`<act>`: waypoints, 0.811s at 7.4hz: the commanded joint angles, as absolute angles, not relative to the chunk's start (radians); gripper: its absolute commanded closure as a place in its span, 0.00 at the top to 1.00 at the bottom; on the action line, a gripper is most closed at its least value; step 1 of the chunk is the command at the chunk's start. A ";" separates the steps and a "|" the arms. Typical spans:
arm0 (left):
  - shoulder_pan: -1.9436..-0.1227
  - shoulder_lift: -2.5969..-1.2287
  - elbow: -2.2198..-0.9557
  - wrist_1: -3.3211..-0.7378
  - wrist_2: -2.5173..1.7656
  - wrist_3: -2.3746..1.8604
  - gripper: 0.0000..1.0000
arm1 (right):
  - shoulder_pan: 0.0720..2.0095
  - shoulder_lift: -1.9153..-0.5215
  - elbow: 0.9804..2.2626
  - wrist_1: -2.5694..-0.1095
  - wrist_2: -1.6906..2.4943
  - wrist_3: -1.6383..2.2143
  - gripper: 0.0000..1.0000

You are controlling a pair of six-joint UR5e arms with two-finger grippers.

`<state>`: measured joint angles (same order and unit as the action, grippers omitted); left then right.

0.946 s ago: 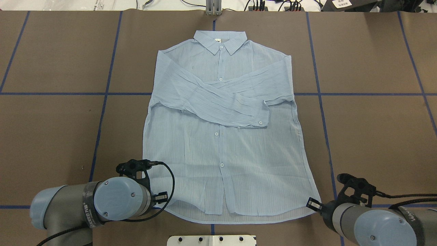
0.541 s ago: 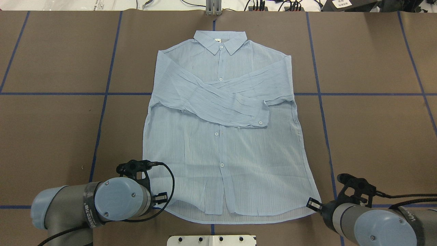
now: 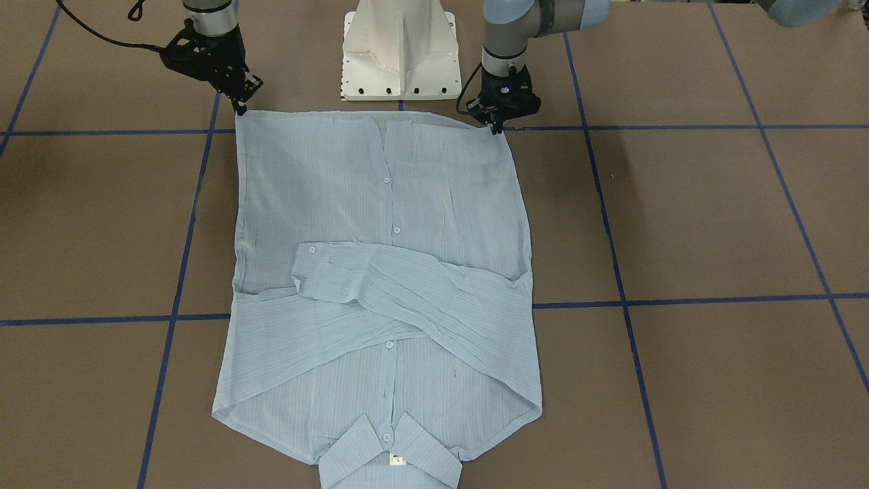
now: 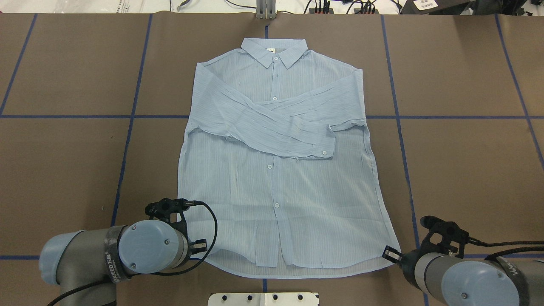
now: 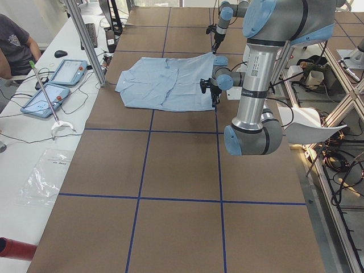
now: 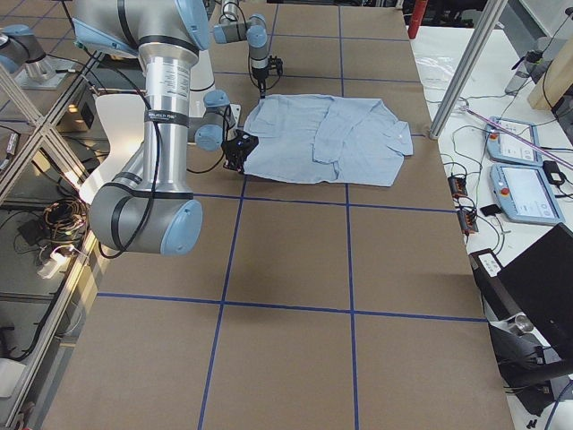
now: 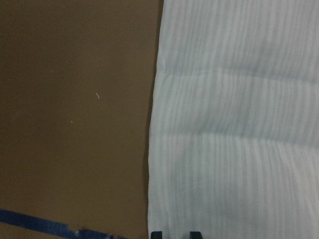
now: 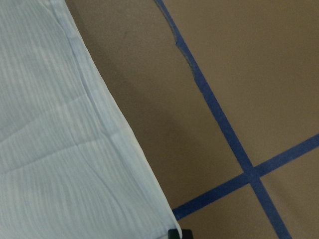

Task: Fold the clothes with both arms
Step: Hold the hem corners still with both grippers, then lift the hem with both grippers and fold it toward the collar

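Note:
The light-blue shirt [image 4: 276, 178] lies flat and face up on the brown table, collar at the far side, both sleeves folded across its chest. It also shows in the front-facing view [image 3: 380, 204]. My left gripper [image 3: 497, 127] is down at the hem's corner on my left. In the left wrist view its tips [image 7: 175, 234] stand close together over the shirt's edge [image 7: 239, 124]. My right gripper [image 3: 241, 109] is at the hem's other corner. Its tips [image 8: 179, 233] are pinched at the very corner of the cloth [image 8: 60, 164].
The white pedestal base [image 3: 399, 54] stands just behind the hem, between the arms. Blue tape lines [image 4: 131, 117] grid the brown table. A metal post [image 4: 266, 10] and cables sit at the far edge. Tablets [image 5: 54, 94] and a seated person are beyond that edge.
Almost nothing has changed. The left gripper has closed slightly. The shirt and the right arm keep their places.

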<state>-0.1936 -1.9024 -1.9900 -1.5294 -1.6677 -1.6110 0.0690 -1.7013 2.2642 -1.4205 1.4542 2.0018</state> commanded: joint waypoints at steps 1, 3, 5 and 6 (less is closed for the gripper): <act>-0.198 -1.902 -1.999 -1.529 -1.669 -1.609 0.00 | 0.069 -1.700 2.264 -1.420 1.454 2.002 0.00; -0.202 -1.872 -2.043 -1.522 -1.670 -1.609 0.00 | 0.071 -1.703 2.266 -1.420 1.454 2.000 0.00; -0.198 -1.803 -2.170 -1.517 -1.747 -1.647 0.00 | 0.029 -1.733 2.296 -1.420 1.453 2.002 0.00; -0.183 -1.804 -2.192 -1.514 -1.750 -1.702 0.00 | -0.003 -1.765 2.333 -1.420 1.453 2.002 0.00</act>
